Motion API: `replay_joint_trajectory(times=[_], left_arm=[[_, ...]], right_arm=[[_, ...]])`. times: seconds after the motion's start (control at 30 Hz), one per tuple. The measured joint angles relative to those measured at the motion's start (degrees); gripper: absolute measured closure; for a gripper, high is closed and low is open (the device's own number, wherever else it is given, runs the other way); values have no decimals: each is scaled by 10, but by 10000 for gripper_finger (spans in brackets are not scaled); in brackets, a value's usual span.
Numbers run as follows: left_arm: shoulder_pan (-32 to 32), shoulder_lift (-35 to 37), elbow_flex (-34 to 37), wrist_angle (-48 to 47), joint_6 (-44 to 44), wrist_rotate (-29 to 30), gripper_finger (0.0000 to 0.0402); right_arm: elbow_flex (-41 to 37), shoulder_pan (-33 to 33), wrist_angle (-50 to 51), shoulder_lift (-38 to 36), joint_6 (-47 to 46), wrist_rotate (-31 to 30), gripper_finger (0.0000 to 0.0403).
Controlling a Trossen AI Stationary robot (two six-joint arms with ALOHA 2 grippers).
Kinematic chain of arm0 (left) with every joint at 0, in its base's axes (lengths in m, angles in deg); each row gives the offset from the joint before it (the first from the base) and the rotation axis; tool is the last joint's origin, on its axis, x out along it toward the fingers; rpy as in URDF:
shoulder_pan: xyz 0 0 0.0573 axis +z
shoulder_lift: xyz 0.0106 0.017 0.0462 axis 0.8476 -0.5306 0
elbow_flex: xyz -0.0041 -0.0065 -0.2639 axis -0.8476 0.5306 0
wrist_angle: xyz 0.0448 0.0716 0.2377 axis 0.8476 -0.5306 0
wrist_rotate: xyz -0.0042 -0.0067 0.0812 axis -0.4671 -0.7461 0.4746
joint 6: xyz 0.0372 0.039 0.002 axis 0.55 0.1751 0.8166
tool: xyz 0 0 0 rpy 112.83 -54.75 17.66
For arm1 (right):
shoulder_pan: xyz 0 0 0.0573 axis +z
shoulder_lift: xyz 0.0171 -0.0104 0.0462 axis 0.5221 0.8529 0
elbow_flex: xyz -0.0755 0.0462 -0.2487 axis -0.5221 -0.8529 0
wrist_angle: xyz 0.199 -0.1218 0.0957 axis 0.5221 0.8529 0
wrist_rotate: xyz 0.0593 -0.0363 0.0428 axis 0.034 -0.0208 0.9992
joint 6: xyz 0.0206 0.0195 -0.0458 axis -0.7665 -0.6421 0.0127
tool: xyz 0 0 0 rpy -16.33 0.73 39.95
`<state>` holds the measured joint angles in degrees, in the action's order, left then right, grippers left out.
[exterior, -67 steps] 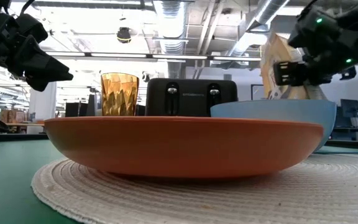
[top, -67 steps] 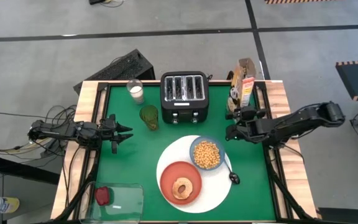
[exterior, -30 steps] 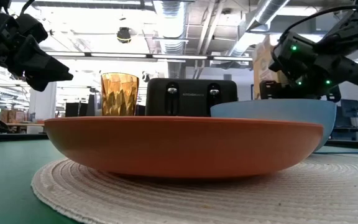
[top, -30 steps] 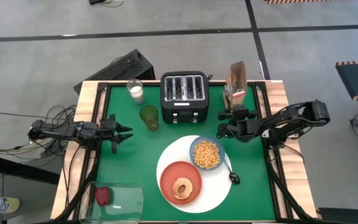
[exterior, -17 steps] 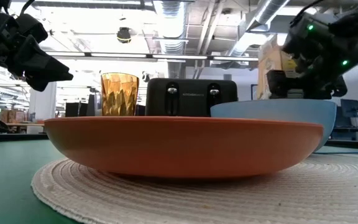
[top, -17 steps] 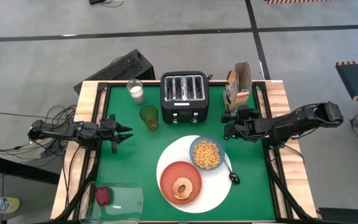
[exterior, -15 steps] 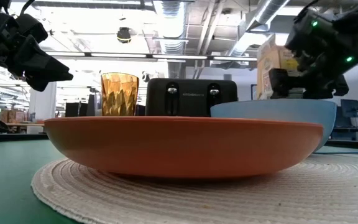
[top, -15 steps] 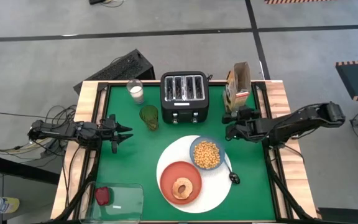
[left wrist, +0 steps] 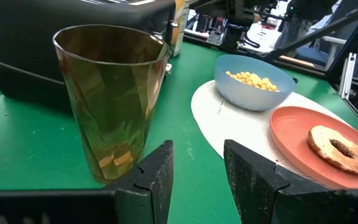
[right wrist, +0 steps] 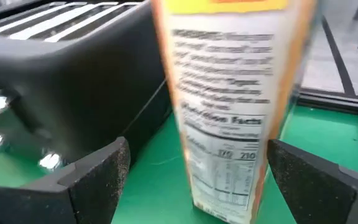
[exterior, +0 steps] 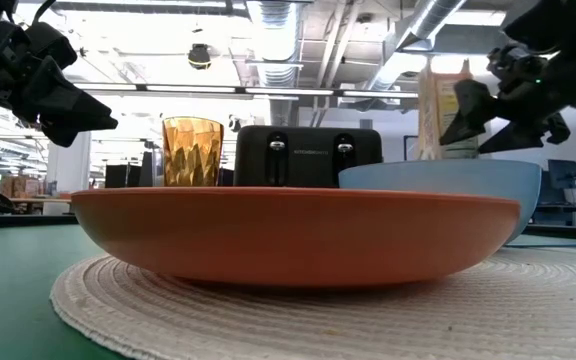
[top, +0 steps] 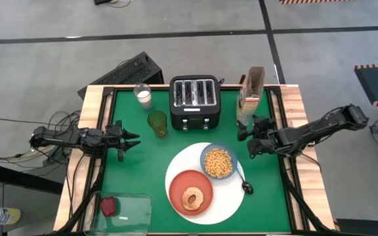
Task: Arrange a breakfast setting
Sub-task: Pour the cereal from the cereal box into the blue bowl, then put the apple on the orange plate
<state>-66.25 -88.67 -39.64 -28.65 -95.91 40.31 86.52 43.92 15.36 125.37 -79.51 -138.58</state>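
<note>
The white plate [top: 228,196] holds the orange-red plate [top: 179,187] with the bagel [top: 191,198], and the blue bowl [top: 206,156] of yellow cereal [top: 218,162]. The spoon [top: 246,185] lies on the white plate's right rim. A cereal box [top: 251,88] stands upright on its base at the far right, beside the toaster. My right gripper [top: 247,139] is open just on the near side of the box; in the right wrist view its fingers [right wrist: 98,174] stand wide on either side of the box [right wrist: 229,93] without touching it. My left gripper [top: 138,140] waits open at the left, beside the amber glass [left wrist: 110,93].
A black toaster [top: 194,101] stands at the far middle, with a glass of milk [top: 142,96] to its left. A clear container [top: 126,211] with a dark red food piece [top: 108,206] sits at the near left corner. Bare green mat lies between the left gripper and the plates.
My right gripper has opened and let go of the cereal box, then drawn back from it toward the near edge. The box, tilted in the gripper a second ago, now stands upright on the table by itself.
</note>
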Motion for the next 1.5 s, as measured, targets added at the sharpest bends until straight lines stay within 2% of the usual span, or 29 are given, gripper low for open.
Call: replay_joint_trajectory(times=[0.2,0.53,0.77,1.1,1.3,1.5], left_arm=[[0,0,0,0,0,0,274],[0,0,0,0,0,0,274],[0,0,0,0,0,0,274],[0,0,0,0,0,0,274],[0,0,0,0,0,0,274],[0,0,0,0,0,0,274]], right_arm=[[0,35,20,-22,0,4,4],[0,103,-15,-53,0,61,4],[0,136,-97,-52,0,73,3],[0,139,-235,-51,10,77,3],[0,138,-354,-51,118,163,3],[0,138,-468,-51,165,223,3]])
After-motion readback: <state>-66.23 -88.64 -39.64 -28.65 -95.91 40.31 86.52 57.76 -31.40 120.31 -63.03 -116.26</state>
